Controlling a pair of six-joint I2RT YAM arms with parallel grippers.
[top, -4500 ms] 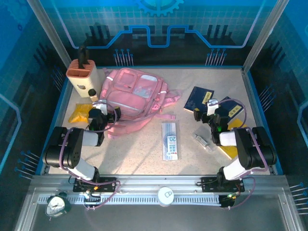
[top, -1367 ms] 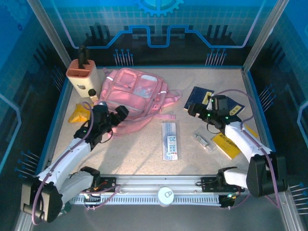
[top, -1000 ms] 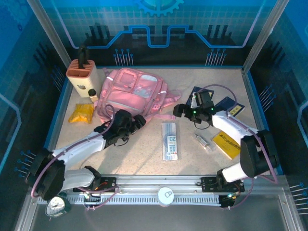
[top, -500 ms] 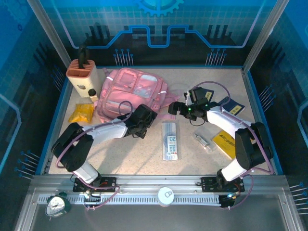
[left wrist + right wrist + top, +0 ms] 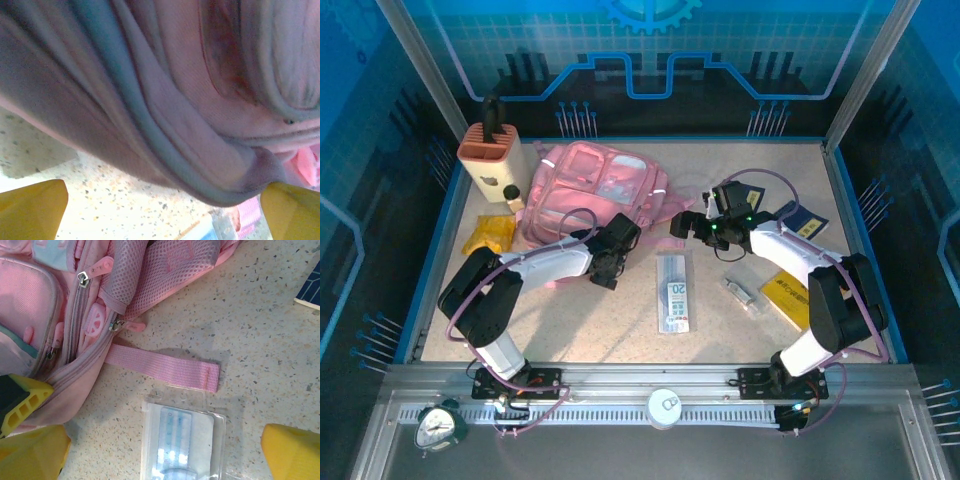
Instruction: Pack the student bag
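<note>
Left wrist view: you see the student bag (image 5: 190, 100) blurred, cut off at 12, 3 and 9 o'clock. Right wrist view: the clear pack (image 5: 182, 440) is cut off at 6 o'clock, the blue booklet (image 5: 311, 290) at 3 o'clock.

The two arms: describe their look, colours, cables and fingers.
Both the left arm and the right arm have white shells between black joints, with a mauve cable looping along each. The heads are black; the right one carries small green lights. The left fingers and the right fingers are bright yellow with blunt tips.
</note>
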